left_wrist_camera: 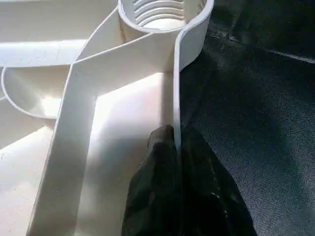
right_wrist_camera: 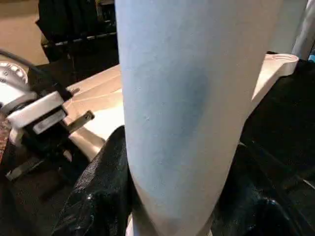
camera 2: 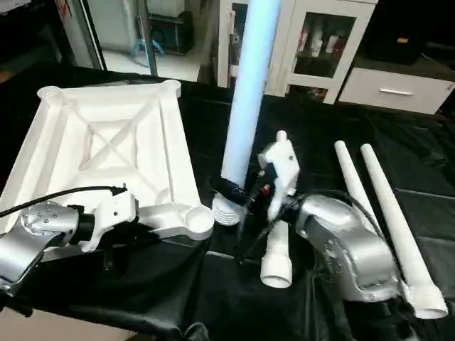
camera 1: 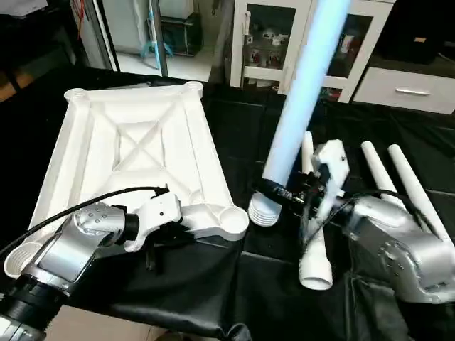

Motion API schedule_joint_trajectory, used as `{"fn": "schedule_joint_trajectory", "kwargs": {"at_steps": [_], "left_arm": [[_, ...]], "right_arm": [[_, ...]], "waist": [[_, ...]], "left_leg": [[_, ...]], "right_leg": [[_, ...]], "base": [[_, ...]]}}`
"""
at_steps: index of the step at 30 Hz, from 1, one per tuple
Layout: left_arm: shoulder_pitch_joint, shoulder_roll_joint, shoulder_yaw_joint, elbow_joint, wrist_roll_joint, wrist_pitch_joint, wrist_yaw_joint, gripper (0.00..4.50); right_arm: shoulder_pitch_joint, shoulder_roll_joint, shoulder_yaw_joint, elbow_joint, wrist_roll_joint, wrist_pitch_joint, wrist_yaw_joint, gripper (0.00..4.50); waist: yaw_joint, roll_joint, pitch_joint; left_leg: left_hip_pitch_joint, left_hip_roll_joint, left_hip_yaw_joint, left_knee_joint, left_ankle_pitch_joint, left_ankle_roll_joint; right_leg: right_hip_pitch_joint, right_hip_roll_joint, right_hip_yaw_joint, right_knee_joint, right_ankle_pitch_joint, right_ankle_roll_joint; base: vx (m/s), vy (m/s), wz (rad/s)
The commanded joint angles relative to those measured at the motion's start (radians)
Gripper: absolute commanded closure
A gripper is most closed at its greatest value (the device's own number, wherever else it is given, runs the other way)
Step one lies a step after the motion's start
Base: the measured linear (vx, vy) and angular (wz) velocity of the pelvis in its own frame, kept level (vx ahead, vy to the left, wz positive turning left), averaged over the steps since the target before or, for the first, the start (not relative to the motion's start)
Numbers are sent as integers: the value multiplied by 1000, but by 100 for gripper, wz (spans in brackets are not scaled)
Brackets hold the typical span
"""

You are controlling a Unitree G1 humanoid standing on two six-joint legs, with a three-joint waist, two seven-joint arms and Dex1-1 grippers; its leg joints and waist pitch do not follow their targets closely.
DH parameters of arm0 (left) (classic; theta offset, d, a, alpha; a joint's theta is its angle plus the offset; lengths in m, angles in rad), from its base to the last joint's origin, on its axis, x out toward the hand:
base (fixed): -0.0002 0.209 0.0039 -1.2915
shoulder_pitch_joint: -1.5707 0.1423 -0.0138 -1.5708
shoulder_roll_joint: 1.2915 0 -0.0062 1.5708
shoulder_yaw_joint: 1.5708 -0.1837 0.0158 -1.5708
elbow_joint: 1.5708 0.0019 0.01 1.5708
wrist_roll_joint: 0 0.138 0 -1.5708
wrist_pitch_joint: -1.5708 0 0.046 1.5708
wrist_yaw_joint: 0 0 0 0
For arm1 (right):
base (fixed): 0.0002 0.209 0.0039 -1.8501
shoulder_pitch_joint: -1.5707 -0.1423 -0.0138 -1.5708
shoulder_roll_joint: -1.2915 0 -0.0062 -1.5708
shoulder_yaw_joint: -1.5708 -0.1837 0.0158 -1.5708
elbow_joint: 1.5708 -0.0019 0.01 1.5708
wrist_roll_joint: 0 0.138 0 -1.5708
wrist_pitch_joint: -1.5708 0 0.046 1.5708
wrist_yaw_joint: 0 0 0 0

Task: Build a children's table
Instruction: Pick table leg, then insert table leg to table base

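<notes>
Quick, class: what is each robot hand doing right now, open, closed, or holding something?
Left hand: closed on the side wall of the tabletop, near a corner socket.
Right hand: holding a leg upright, just above its threaded end.

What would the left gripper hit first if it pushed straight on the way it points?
Likely the round corner socket: the left gripper, clamped on the tabletop's side rim, points along that rim toward it.

Left gripper point(left_wrist_camera: 177, 147) pinched closed on the tabletop point(camera 1: 135, 142) rim, forearm low. Right gripper point(camera 1: 281, 192) clamped around an upright leg point(camera 1: 302, 92), wrist angled inward.
</notes>
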Motion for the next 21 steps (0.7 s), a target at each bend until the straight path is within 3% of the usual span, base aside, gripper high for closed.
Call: {"fn": "schedule_joint_trajectory", "kwargs": {"at_steps": [1,6,9,11,16,21], "left_arm": [[13,-29,-40,-3,3,1,6,450],[6,-51,-60,-18,12,6,1,450],[-5,-69,-66,-11,28,7,9,450],[-7,-72,-65,-10,31,8,8,450],[-12,-77,-63,-13,39,5,8,450],[-9,-82,-65,-30,44,9,0,450]], "right_arm": [[-26,9,7,22,0,18,-16,265],[-72,27,46,90,-27,42,-13,265],[-102,20,85,122,-35,79,7,265],[-108,17,92,128,-34,85,14,265],[-134,32,89,159,-23,100,17,265],[-153,42,106,206,-42,87,19,265]], "waist": [[1,7,-59],[5,5,-60],[10,-4,-60],[16,0,-59],[19,-6,-59],[20,-4,-59]], "left_leg": [[41,42,-12,-86,-287,-58],[42,42,-9,-85,-277,-60],[40,43,-8,-85,-257,-50],[40,43,-7,-85,-254,-49],[39,43,-8,-86,-259,-54],[40,43,-6,-85,-252,-52]], "right_leg": [[6,-34,19,-71,-110,-215],[5,-33,19,-71,-115,-214],[8,-34,20,-72,-108,-206],[6,-35,20,-71,-118,-201],[5,-37,20,-73,-142,-192],[4,-36,20,-72,-133,-193]], "base": [[0,0,0],[0,0,0],[0,0,0],[0,0,0],[0,0,0],[0,0,0]]}}
